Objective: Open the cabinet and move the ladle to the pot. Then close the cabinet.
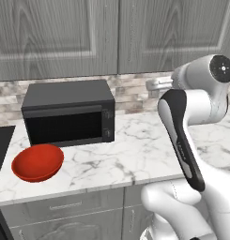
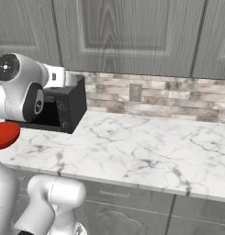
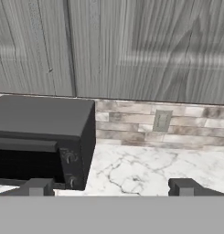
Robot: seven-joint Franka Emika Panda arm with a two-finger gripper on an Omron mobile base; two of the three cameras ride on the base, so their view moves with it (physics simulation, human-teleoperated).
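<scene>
Right now the gripper [image 3: 111,186] is spread wide and holds nothing. Its two dark tips poke up at the bottom of the hand view, with white marble counter [image 3: 145,169] showing between them. It faces the wall, probably so it can go up to the cabinet [image 3: 145,50] next. The cabinet hangs above the counter, and both grey doors are shut. Their handles can be seen faintly. The ladle must be inside, I think. A black microwave [image 1: 68,112] sits under the cabinet, and a red bowl [image 1: 37,162] rests just beside it. I cannot read any words or labels anywhere.
</scene>
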